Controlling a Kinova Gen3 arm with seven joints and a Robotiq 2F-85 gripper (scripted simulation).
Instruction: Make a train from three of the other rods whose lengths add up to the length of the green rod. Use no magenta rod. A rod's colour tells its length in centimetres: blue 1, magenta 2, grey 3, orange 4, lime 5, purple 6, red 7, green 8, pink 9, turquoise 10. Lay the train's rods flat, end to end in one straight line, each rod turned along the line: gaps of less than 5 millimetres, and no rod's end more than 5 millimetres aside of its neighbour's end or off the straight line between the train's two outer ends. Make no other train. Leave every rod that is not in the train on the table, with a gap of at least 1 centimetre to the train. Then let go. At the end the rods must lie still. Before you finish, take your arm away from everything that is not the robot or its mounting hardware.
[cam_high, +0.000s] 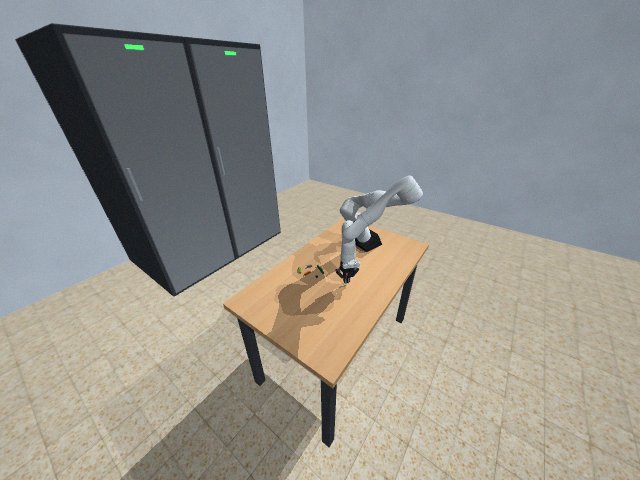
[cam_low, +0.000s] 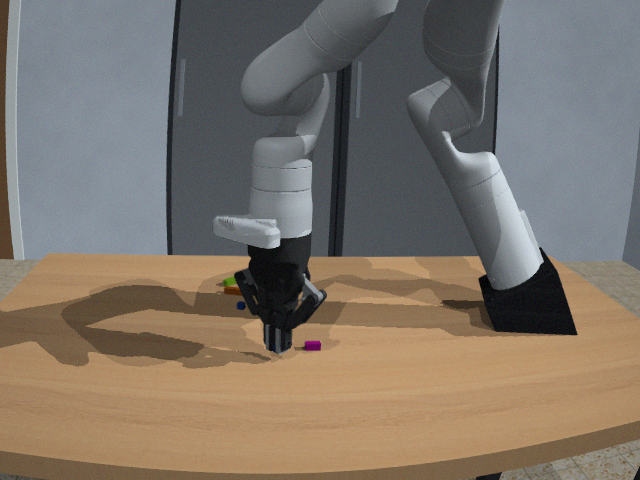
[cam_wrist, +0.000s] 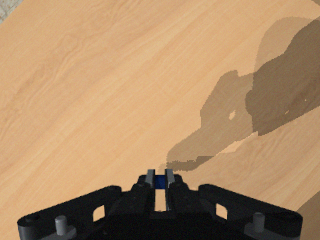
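Note:
My gripper points straight down with its fingertips at the table top, and it is shut on a small blue rod that shows between the fingertips in the wrist view. A short magenta rod lies flat just right of the fingers, a small gap away. Behind the gripper lie a second blue rod, an orange rod and a lime rod, partly hidden by the hand. In the top view the green rod lies in the cluster of rods left of the gripper.
The arm's black base stands on the table at the right. A dark double-door cabinet stands off the table behind. The table's front edge is well clear of the gripper.

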